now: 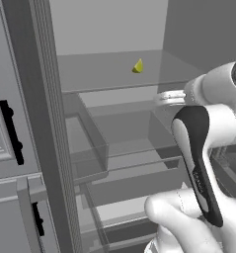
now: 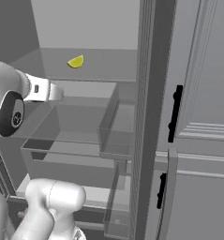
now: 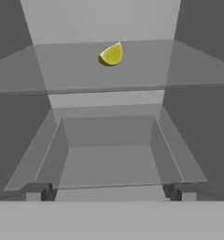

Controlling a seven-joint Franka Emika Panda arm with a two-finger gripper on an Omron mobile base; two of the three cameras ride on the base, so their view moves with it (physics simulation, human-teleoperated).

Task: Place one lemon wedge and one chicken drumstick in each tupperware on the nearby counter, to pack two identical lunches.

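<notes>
Lemon wedge [image 3: 111, 54] lies alone on a glass shelf [image 3: 76, 70] in the upper middle of the hand view, inside an open fridge. Below it, lower centre, sits a clear drawer [image 3: 108, 159]. Nothing is held; whether the gripper's jaws are spread cannot be told. A grey cabinet door [image 2: 202, 117] with a black handle [image 2: 174, 113] fills the right of the right base view.

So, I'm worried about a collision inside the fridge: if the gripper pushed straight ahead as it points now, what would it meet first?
Probably the clear drawer under the glass shelf; the lemon wedge sits above that line. Depth is unclear.
</notes>
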